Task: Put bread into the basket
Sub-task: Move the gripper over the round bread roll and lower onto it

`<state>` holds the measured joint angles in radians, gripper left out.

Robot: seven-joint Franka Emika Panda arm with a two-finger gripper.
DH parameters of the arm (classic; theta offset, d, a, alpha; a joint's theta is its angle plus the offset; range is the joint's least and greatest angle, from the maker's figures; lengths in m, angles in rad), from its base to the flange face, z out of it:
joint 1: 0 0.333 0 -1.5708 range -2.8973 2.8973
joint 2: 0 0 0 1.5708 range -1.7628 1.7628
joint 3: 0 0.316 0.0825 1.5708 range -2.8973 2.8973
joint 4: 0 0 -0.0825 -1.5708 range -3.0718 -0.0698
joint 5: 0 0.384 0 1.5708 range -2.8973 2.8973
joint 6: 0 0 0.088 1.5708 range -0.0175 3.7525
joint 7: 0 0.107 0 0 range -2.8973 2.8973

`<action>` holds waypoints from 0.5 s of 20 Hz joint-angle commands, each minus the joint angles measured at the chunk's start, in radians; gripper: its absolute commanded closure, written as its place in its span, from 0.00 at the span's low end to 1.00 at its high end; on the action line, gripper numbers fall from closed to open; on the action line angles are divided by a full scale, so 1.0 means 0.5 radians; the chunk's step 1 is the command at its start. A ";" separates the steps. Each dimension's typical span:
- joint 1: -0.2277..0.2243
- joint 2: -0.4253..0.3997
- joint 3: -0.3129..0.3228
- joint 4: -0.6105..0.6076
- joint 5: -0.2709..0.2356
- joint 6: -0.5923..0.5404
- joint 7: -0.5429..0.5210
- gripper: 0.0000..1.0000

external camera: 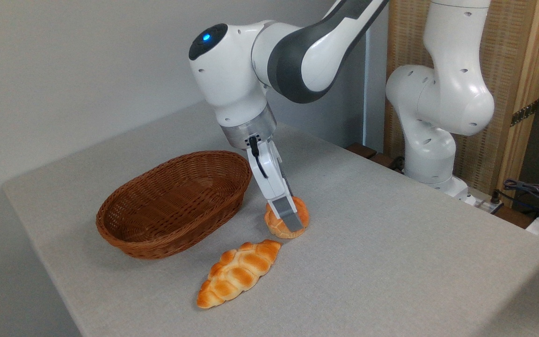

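The bread [303, 211], a small round golden-orange bun, rests on the grey table just right of the basket. My gripper [292, 219] is lowered straight onto it. One grey finger [289, 214] lies across the bun's near side, reaching almost to the tabletop, and the other finger is hidden behind the bun. The fingers stand on either side of the bread, but the gap between them does not show from this angle. The basket [176, 201], oval and of brown wicker, stands with nothing in it to the left of the gripper.
A long braided pointed loaf [239, 273] lies in front of the bun, near the table's front edge [77, 323]. The arm's white base [431, 150] stands at the back right, with cables [531, 192] beyond it.
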<state>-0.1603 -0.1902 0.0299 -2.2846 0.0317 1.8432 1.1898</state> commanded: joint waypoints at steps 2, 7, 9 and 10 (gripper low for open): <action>-0.011 -0.052 0.008 -0.085 0.026 0.106 0.035 0.58; -0.011 -0.052 0.008 -0.085 0.026 0.106 0.035 0.59; -0.014 -0.052 0.008 -0.085 0.026 0.106 0.032 0.60; -0.017 -0.052 0.008 -0.085 0.026 0.106 0.029 0.60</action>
<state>-0.1619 -0.1906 0.0299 -2.3057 0.0320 1.8754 1.1913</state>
